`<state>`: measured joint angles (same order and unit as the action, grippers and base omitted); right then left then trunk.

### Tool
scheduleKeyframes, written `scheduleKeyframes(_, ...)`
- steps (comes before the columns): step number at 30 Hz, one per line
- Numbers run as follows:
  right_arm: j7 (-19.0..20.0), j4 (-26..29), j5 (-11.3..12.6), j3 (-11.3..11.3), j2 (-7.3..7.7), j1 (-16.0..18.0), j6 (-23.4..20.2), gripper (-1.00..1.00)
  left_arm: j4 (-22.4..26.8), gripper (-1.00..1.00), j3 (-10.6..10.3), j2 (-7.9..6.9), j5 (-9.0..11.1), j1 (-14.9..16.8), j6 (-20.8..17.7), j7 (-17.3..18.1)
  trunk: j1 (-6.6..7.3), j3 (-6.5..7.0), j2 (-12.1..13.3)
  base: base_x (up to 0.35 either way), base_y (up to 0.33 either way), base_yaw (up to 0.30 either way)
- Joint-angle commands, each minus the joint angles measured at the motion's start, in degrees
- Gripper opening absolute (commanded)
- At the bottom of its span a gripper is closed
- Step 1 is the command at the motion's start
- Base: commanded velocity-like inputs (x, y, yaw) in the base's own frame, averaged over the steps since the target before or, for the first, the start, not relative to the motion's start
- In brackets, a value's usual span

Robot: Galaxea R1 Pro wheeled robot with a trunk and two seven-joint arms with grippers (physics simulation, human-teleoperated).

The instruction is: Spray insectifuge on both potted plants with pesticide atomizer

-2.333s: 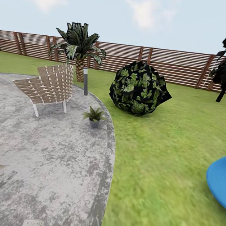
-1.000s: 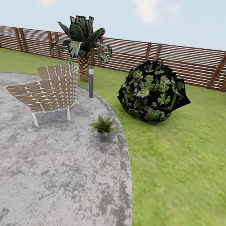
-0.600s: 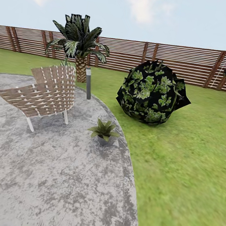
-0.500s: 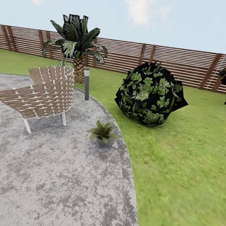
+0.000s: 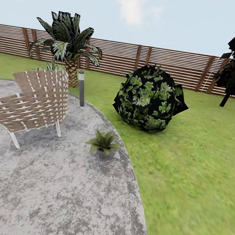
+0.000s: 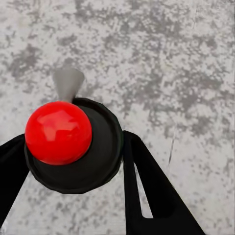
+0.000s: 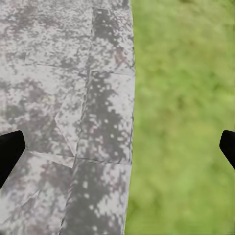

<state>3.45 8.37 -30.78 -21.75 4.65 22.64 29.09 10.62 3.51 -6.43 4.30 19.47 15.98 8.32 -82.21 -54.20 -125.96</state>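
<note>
Ahead on the grey patio (image 5: 46,182), near its right rim, one of the potted plants (image 5: 103,144) stands just beside the lawn (image 5: 192,175), with a woven chair (image 5: 31,100) to its left and a big dark-leaved shrub (image 5: 149,98) beyond it on the right. Since the earlier head pictures the whole view has swung, so the camera has moved: the plant now sits lower and nearer the picture's middle, and the blue object once at the right edge is gone. No whitish specks are discernible on its leaves at this range.

Along the left end effector (image 6: 73,161), the dark fingers close on the pesticide atomizer (image 6: 73,144), its red knob and grey nozzle over paving. The likely risk is spraying from too far off or with the nozzle turned away, leaving the leaves uncovered.

Below the right end effector (image 7: 117,147), spread wide and empty, lies the patio rim against grass. Rolling on carelessly could knock the small pot over.
</note>
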Motion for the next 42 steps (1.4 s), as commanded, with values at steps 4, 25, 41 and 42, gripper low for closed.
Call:
scheduleKeyframes(4,0.38,-0.02,-0.15,-0.48,0.11,0.03,0.22,1.00,-0.07,-1.00,0.35,0.01,0.45,0.04,0.10,0.55,-0.02,-0.05,-0.02,0.250,0.246,-0.001)
scheduleKeyframes(25,0.33,-0.02,-0.15,-0.48,-0.08,0.03,0.20,1.00,-0.07,-1.00,0.27,0.01,0.36,0.04,0.09,0.55,-0.02,-0.05,-0.02,0.288,0.194,0.000)
scheduleKeyframes(41,0.33,0.06,-0.12,-0.48,-0.23,0.03,0.21,1.00,-0.07,-1.00,0.27,0.01,0.29,0.04,0.11,0.55,-0.02,0.13,-0.02,0.304,0.160,-0.155)
scheduleKeyframes(42,0.33,0.06,-0.09,-0.48,-0.18,0.03,0.20,1.00,-0.07,-1.00,0.27,0.03,0.21,0.04,0.11,0.55,-0.02,0.13,-0.02,0.308,0.106,0.000)
